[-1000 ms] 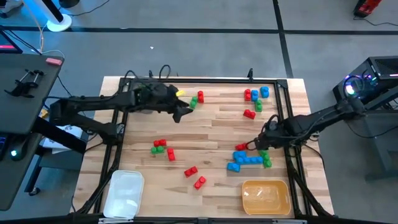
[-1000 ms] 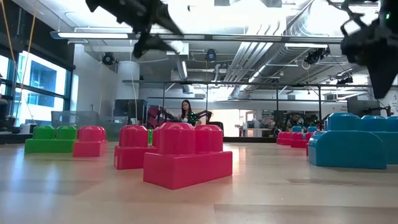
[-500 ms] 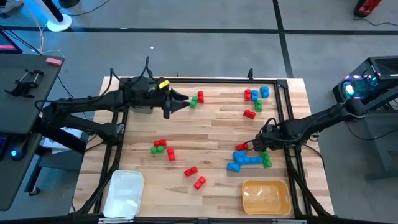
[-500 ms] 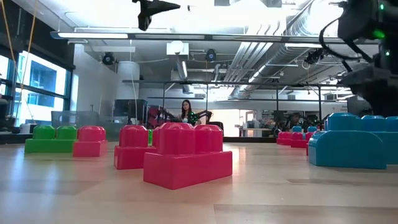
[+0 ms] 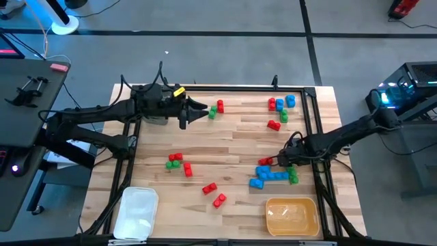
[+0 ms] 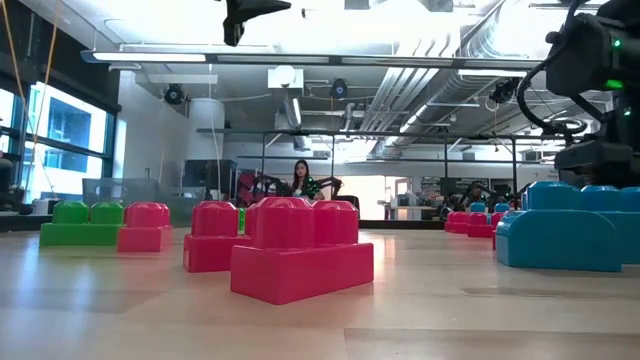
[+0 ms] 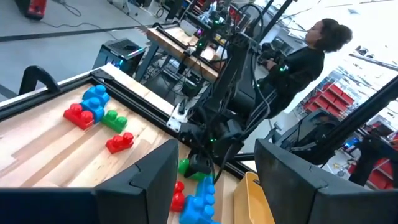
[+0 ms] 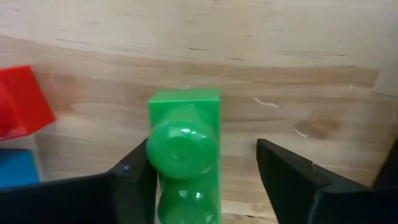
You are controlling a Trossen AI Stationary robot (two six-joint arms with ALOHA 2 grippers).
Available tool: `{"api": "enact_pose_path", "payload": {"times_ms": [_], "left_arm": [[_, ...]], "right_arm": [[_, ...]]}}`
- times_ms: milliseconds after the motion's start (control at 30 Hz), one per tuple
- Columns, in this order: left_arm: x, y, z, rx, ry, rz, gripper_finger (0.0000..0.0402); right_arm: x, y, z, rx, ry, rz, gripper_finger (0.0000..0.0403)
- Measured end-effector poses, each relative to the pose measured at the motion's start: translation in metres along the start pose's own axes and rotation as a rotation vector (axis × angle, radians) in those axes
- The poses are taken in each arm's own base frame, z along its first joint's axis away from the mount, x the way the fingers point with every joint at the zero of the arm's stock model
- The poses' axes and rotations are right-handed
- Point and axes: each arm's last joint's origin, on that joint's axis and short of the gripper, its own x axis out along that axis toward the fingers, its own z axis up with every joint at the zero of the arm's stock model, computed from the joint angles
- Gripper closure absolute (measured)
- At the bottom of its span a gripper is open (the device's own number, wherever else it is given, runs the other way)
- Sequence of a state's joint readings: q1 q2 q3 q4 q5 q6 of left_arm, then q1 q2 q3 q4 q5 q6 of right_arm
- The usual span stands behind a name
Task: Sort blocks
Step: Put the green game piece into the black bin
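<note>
- Two dark fingers of the right gripper (image 8: 205,186) stand apart on either side of a green block (image 8: 185,155) on the wooden table (image 5: 232,147); one finger (image 8: 134,180) sits right at the block's side, the other (image 8: 298,186) is clear of it, with bare wood between, so the block is not clamped.
- Beside that green block in the right wrist view lie a red block (image 8: 22,102) and the corner of a blue block (image 8: 15,168).
- From above, the right gripper (image 5: 285,160) hangs low at the right side of the table, just over a blue cluster (image 5: 268,175) with red and green pieces at its edges.
- Up near the table's far edge on the left, the left gripper (image 5: 198,113) is held in the air, its fingers parted and nothing between them; it points toward a small red and green pair (image 5: 216,109).
- More blocks lie scattered: a mixed group (image 5: 280,106) at the far right corner, a red piece (image 5: 274,125) just below it, a red and green group (image 5: 179,162) left of centre, and two red pieces (image 5: 214,193) toward the near edge.
- Along the near edge sit a white tray (image 5: 136,213) at the left and a yellow tray (image 5: 292,215) at the right.
- Beyond the table, the left wrist view shows a person (image 7: 305,59) in dark clothing.
</note>
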State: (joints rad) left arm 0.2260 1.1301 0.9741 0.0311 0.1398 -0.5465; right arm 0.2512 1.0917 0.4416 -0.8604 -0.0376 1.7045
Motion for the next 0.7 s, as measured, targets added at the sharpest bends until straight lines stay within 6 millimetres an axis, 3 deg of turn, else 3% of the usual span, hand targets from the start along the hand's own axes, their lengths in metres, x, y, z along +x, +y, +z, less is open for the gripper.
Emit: {"api": "enact_pose_path", "payload": {"times_ms": [400,567,700], "left_arm": [[-0.001,-0.006,0.01,0.031,-0.105,-0.062,0.0202],[-0.011,-0.012,0.018,0.094,-0.166,-0.088,0.0202],[-0.024,-0.015,0.025,0.127,-0.21,-0.094,0.0202]], "right_arm": [[-0.001,0.01,-0.001,-0.033,-0.002,-0.003,0.036],[-0.027,0.019,-0.003,-0.105,-0.035,-0.017,0.0385],[-0.063,0.028,-0.002,-0.115,-0.147,0.039,0.0389]]}}
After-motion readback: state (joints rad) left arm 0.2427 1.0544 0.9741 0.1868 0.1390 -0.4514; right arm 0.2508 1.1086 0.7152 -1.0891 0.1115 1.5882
